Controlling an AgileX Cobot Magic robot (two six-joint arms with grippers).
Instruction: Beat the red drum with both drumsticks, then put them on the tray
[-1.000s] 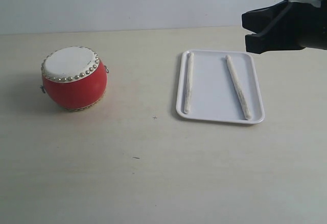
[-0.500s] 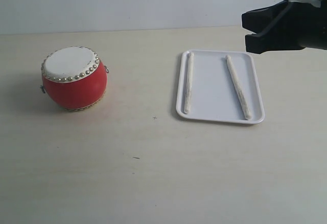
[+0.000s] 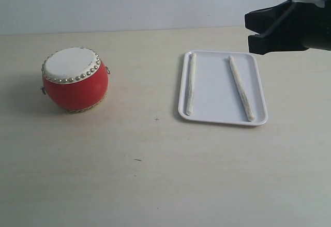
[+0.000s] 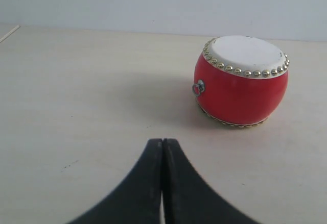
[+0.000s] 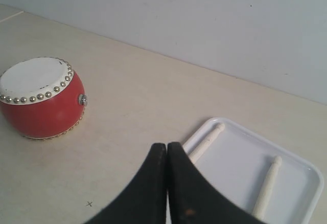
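Sitting upright toward the left of the worktop (image 3: 155, 175), the drum (image 3: 75, 79) rests on its red body with the off-white skin facing up. A ring of metal studs runs round the rim, and a small ring hangs on its side. The left pincer (image 4: 162, 142) shows only in its own wrist view. Its black jaws are pressed together with nothing between them, and it points toward the drum from well apart.

Right of centre, well apart from the drum, the white tray (image 3: 214, 82) lies flat on the worktop. Both sticks lie inside it, lengthwise and not touching each other. The left stick (image 3: 191, 84) runs close along the tray's left rim, nearly parallel to it. The right stick (image 3: 241, 88) lies slanted, its far end nearer the tray's middle and its near end close to the right rim.

The right pincer (image 3: 251, 32) hangs at the far right, up by the tray's far right corner, touching neither tray nor sticks. Its jaws are pressed together and pinch nothing.
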